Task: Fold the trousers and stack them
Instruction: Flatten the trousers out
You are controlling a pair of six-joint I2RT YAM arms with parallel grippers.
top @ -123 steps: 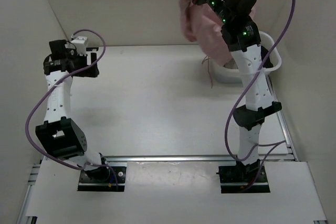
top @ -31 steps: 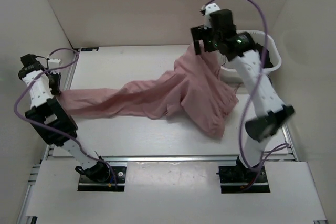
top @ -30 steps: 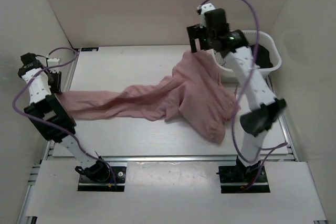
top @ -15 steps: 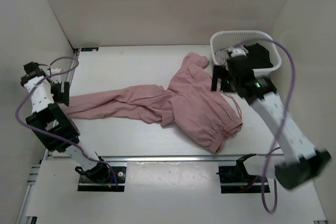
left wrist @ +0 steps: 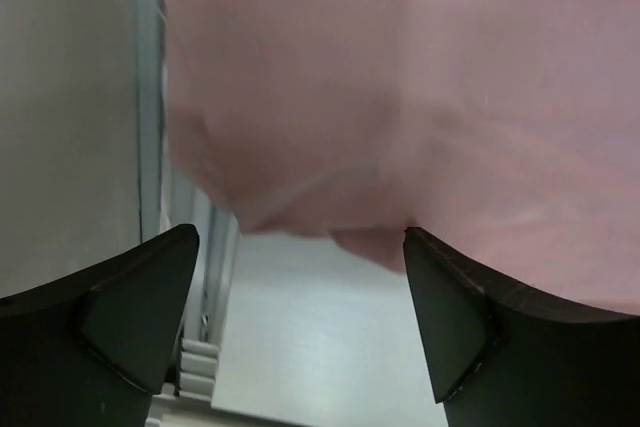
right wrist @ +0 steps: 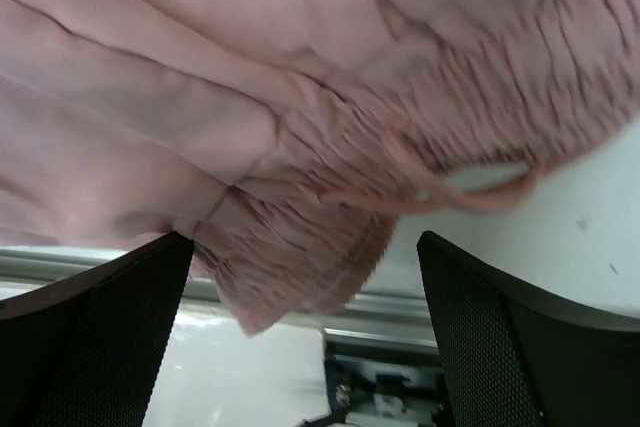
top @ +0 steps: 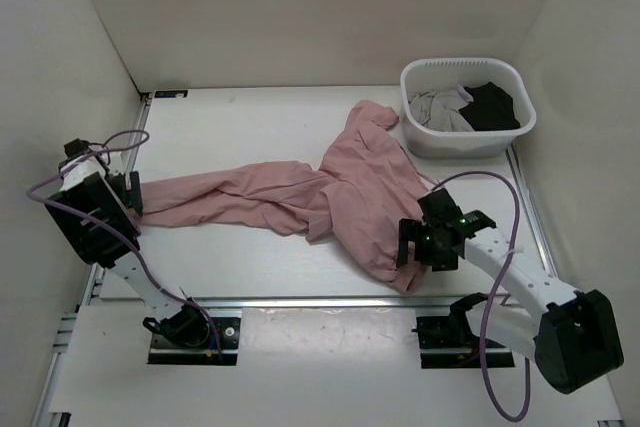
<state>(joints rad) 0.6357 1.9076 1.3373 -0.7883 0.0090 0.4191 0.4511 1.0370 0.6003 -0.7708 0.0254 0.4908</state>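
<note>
Where the right gripper (top: 428, 244) hangs: low by the near edge of the table (top: 250, 127), jaws spread wide, nothing held. Its wrist view puts the gathered waistband (right wrist: 430, 137) right under the gap.
Waistband: bunched and curled at the near right, with a drawstring loop (right wrist: 470, 195) trailing off it. The smart grip, I'd say, is both layers at the outer corner, clear of that cord.
Left gripper (top: 131, 194): out at the left edge, fingers apart and empty too, the leg cuffs (left wrist: 300, 209) just ahead of them.
Leg cuffs: lying close together on the table. Pinching both at once looks best, so neither leg lags.
Trousers (top: 330, 192): sprawled across the middle, legs running left and slightly twisted, seat rumpled toward the far right. Flattening looks like the job in hand: a gentle, even pull from both ends, kept low, before any fold.
Basket (top: 465, 63): far right corner, grey and dark garments inside. A lump of pink cloth sits near its wall, so draw away from it rather than toward it.
</note>
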